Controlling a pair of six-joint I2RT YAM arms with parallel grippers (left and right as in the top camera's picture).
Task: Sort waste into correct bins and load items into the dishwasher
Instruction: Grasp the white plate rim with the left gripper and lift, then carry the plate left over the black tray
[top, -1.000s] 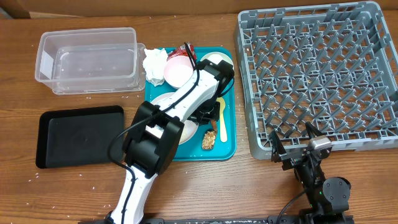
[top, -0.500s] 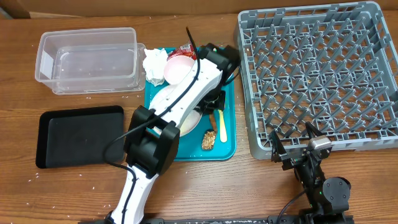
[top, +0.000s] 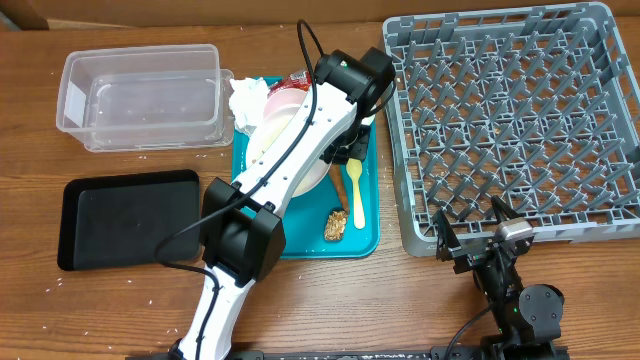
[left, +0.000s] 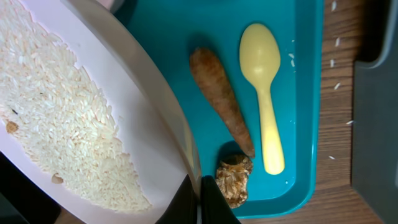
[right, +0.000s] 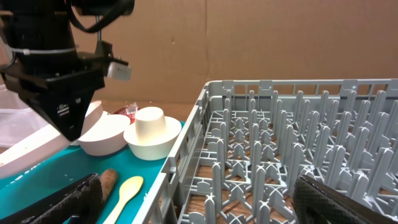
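My left gripper (left: 200, 200) is shut on the rim of the large white plate (left: 62, 112), which carries loose rice and is tilted above the teal tray (left: 298, 124). In the overhead view the gripper (top: 342, 150) holds the plate (top: 290, 150) by its right edge. A brown stick scrap (left: 221, 102), a yellow spoon (left: 264, 93) and a brown food clump (left: 233, 180) lie on the tray. A napkin (top: 248, 100), a red wrapper (top: 298, 78) and a white bowl (top: 285, 100) sit at the tray's far end. My right gripper (right: 199, 205) is open and empty at the near edge of the grey rack (top: 510, 120).
The clear tub (top: 140, 95) stands at the far left, the black tray (top: 130, 220) in front of it. Rice grains are scattered on the wood between the teal tray and the grey rack. An upturned white bowl (right: 152, 140) sits on the tray beside the rack wall (right: 186, 155).
My left arm has moved toward the far end of the tray with the plate in its jaws, raising and tilting it. The brown stick is now uncovered. The right arm has not moved.
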